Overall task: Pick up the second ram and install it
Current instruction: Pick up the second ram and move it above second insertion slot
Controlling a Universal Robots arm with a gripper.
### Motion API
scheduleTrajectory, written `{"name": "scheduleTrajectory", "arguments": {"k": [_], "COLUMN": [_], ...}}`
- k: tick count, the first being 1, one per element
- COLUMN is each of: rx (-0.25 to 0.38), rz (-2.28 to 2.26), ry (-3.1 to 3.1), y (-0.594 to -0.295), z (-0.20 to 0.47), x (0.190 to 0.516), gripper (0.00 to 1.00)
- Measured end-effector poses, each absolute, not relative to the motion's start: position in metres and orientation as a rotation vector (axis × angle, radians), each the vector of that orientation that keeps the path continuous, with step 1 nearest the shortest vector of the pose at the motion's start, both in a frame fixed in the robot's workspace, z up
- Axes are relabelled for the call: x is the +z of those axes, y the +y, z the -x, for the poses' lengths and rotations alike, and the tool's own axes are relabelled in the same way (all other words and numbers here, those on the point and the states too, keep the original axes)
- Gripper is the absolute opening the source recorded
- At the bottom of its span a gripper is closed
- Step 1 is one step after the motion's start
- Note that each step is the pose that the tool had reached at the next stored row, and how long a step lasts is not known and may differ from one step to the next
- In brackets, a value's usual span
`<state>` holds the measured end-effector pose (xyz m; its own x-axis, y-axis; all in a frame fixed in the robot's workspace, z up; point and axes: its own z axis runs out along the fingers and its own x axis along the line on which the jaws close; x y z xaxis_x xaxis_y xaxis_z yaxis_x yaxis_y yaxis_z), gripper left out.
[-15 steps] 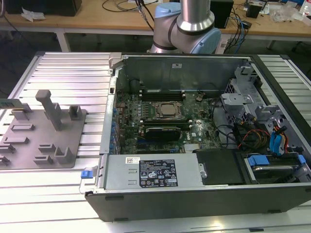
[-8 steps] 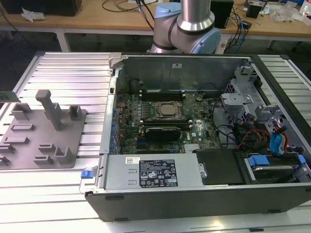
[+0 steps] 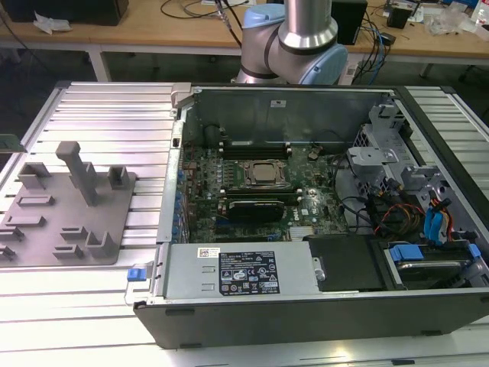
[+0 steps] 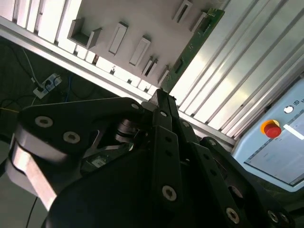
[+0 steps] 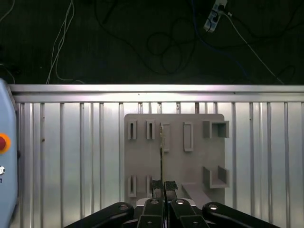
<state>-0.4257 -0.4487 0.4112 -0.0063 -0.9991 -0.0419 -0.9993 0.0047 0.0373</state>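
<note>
Hand [image 4: 159, 95] pinches the second ram [image 4: 192, 47], a thin green stick.

Robotics lab, open computer case [image 3: 306, 317] on slotted aluminium table [image 3: 114, 107], cable-strewn workbenches [image 3: 176, 34] behind.

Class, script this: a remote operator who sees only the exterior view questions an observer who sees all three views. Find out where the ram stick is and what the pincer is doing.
Operator: My exterior view gives me the open computer case and the grey tray. Where is the second ram?
Observer: In both wrist views the pincer is shut on it, gripping the green stick at one end.
Operator: What is under the stick?
Observer: In the first wrist view the stick is seen edge-on, lined up over the grey tray. The tray sits on the ribbed metal table, apparently well below the stick.
</note>
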Motion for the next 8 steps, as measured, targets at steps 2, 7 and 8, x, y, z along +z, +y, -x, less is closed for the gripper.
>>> {"name": "scheduleTrajectory", "arguments": {"k": [2,7,8], "rx": [0.088,0.089,0.089], "rz": [2.212,2.212,2.213], "ry": [2.224,2.225,2.225], "y": [-0.449,-0.449,-0.449], "z": [0.426,0.402,0.399], "x": [0.412,0.412,0.412], "gripper": [0.09,0.09,0.09]}}
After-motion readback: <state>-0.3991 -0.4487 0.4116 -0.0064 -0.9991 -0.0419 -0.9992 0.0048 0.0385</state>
